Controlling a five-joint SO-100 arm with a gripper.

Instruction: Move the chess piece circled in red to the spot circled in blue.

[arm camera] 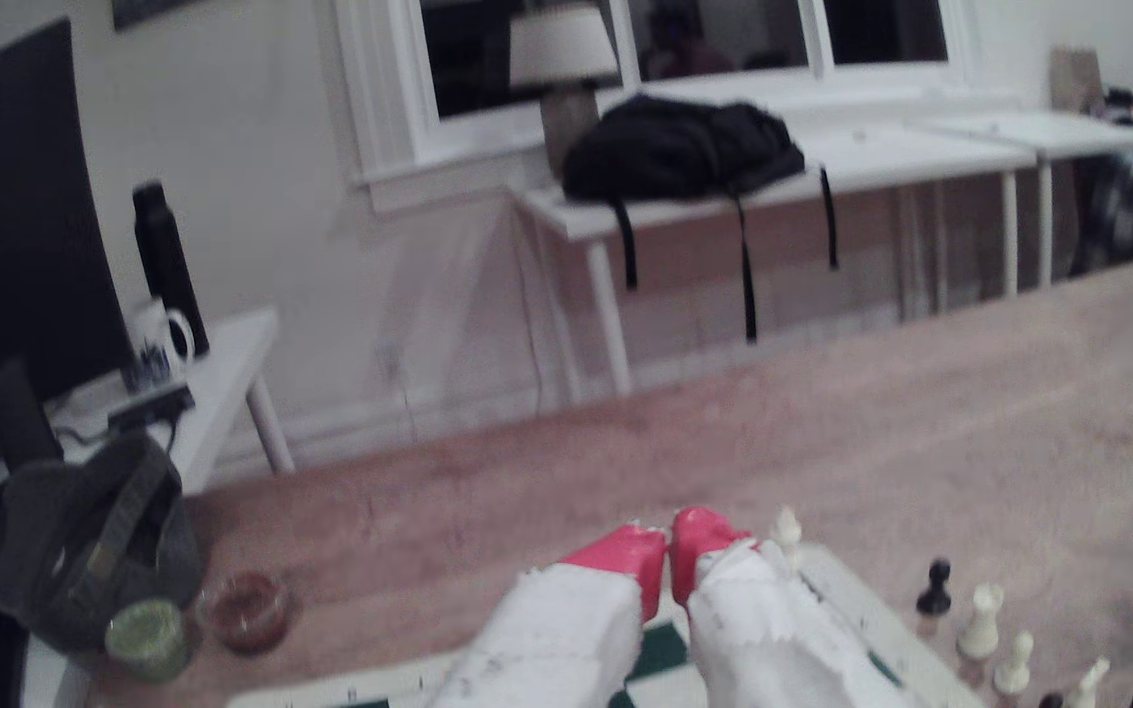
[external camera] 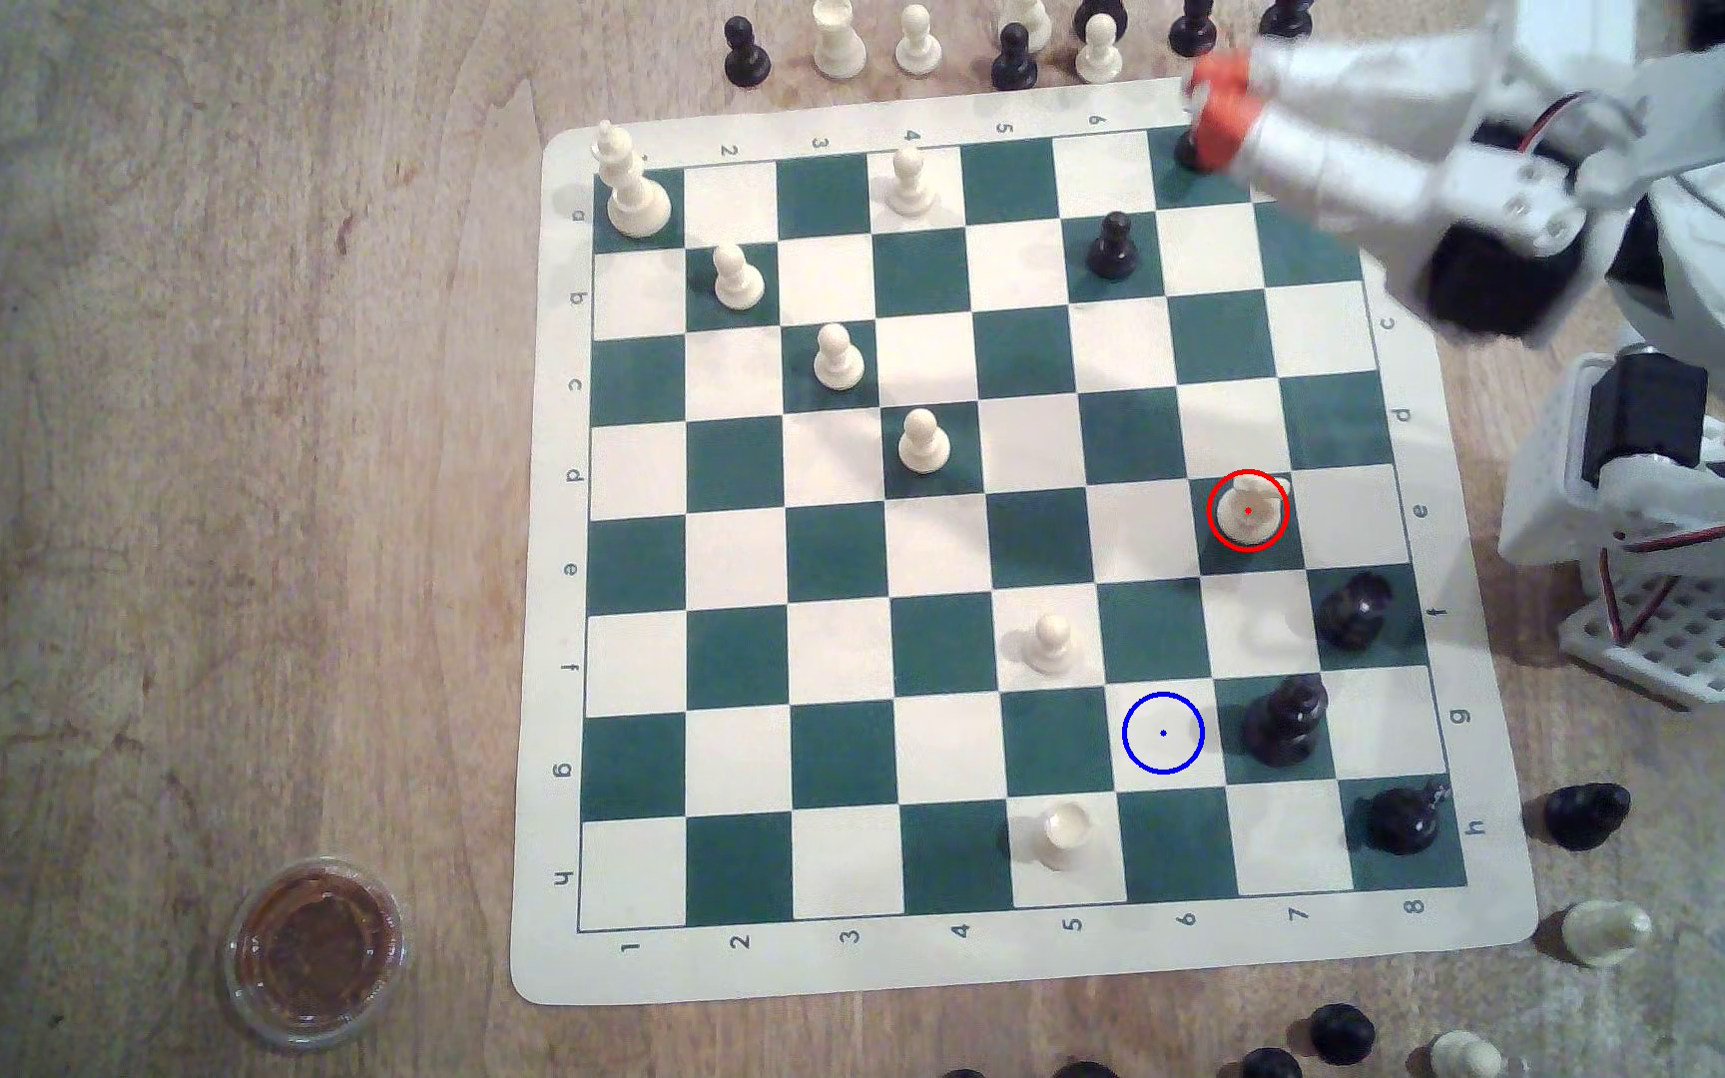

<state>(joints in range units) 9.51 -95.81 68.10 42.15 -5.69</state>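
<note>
The chess piece circled in red is a small cream piece standing on a green square in row e, column 7 of the board. The spot circled in blue is a bare cream square in row g, column 6, with no piece on it. My gripper hovers over the board's far corner near column 7, far from both marks. In the wrist view its red-tipped fingers meet at the gripper, shut with nothing held.
Black pieces stand next to the blue spot, and another sits by the ringed piece. A cream pawn and a cream rook lie near column 5. Captured pieces line the far edge. A small cup sits at the near left.
</note>
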